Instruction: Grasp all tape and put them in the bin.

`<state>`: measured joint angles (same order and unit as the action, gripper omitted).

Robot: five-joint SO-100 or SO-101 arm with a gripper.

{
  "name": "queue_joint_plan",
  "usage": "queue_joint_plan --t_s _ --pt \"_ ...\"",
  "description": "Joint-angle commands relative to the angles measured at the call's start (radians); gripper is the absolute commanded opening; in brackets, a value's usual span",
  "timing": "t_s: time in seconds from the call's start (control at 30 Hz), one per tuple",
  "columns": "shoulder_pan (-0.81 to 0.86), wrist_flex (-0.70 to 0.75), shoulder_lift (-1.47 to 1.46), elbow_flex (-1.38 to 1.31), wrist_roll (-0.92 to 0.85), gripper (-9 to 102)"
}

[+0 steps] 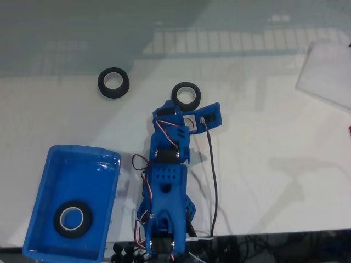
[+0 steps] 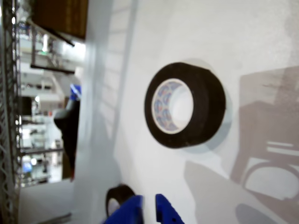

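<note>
On the white table in the fixed view lie two black tape rolls with whitish cores, one at the far left (image 1: 113, 82) and one near the middle (image 1: 186, 94). My blue gripper (image 1: 166, 107) sits just below and left of the middle roll, apart from it. In the wrist view that roll (image 2: 184, 105) is large ahead of my gripper (image 2: 148, 212), whose tips stand almost together with nothing between them; the other roll (image 2: 115, 198) peeks out beside them. A third roll (image 1: 72, 219) lies flat inside the blue bin (image 1: 55, 159) at lower left.
A translucent sheet (image 1: 328, 71) lies at the table's far right. A black cable (image 1: 211, 164) runs along the arm's right side to the table's front edge, where wires and dark clutter sit. Shelving (image 2: 32, 93) shows beyond the table in the wrist view.
</note>
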<state>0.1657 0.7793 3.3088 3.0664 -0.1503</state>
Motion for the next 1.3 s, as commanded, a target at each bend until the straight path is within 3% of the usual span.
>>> queue_joint_plan --t_s 0.0,0.13,0.87,1.27 --pt "0.028 0.008 0.006 0.014 0.018 25" --pt "0.066 0.008 -0.143 -0.109 0.057 29" --pt "0.179 0.109 -1.413 -0.939 0.143 28" --pt "0.144 0.109 -1.68 -1.092 0.106 22"
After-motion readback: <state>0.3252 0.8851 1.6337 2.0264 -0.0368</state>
